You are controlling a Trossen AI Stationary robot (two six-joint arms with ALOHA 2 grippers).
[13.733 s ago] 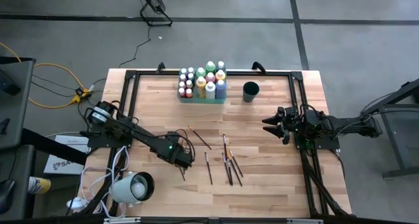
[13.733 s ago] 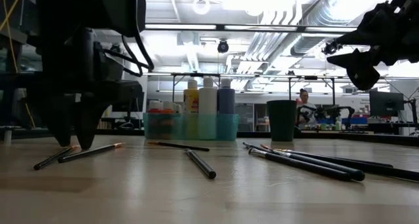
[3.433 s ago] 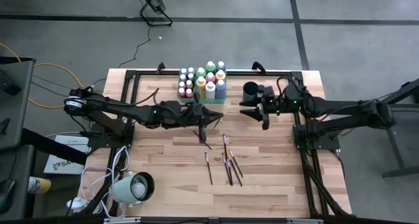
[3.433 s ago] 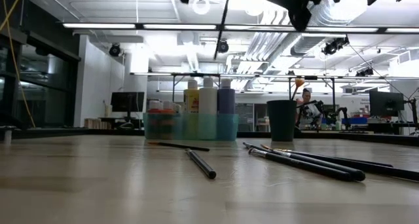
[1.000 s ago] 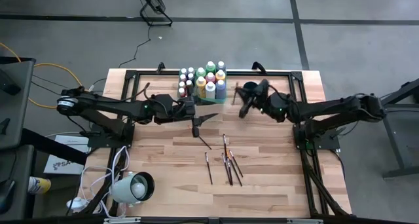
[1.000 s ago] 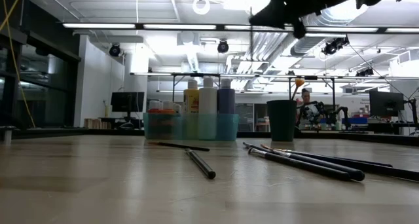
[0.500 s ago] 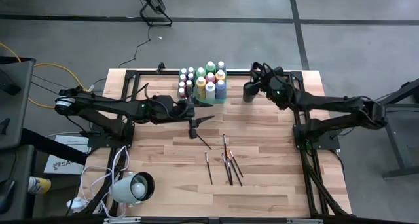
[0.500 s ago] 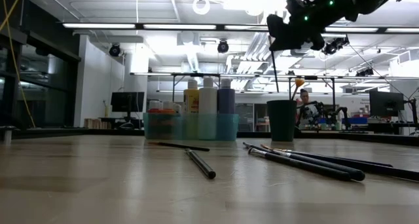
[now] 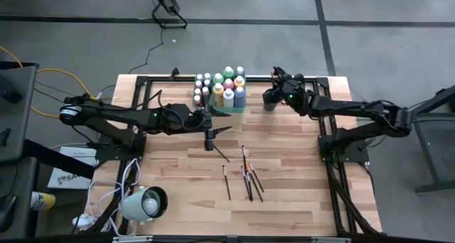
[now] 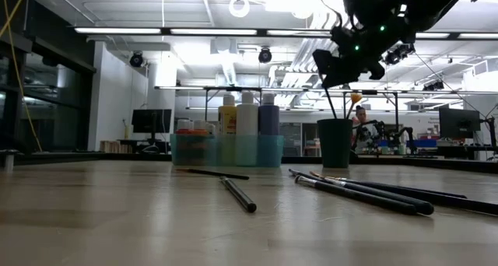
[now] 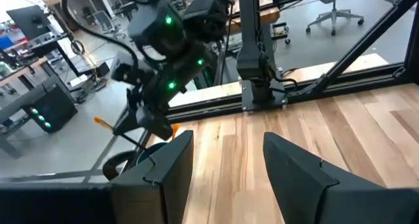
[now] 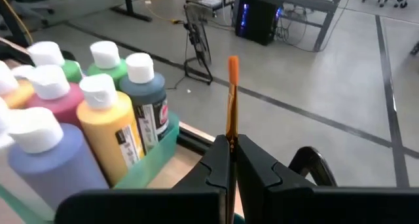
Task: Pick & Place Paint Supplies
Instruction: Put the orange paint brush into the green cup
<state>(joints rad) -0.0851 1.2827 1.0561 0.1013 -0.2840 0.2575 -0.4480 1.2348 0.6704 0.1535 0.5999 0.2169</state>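
**K:** Orange-tipped paintbrush (image 12: 232, 106) was pinched between the right gripper (image 12: 230, 160) fingers, bristles pointing up past the fingertips, handle running down below them. Low view put the lower end of it at the mouth of the dark cup (image 10: 335, 141), directly under the fingers.

**M:** Was it inside the cup or just at the rim?

**K:** Couldn't tell. The cup wall hid the end. That was the risk I saw: if the handle had been sitting on the rim, opening the fingers would likely have dropped the brush outside the cup, onto the table (image 9: 298, 193).

**M:** Anything else close by?

**K:** Green tray (image 12: 147, 160) of paint bottles (image 12: 112, 122) sat just beside the fingers. A sideways swing could have clipped a cap. The cup also looked light, so pushing down off-centre might have tipped it.

**M:** Left side?

**K:** Left gripper (image 11: 222, 168) fingers were partly open, nothing between them, only bare wood beyond the tips. In the high view it hovered near the tray, with one loose brush (image 9: 221, 151) just past its fingers and the remaining brushes (image 9: 249, 175) farther out. If both arms had worked that strip together, I'd have worried about the links crossing.
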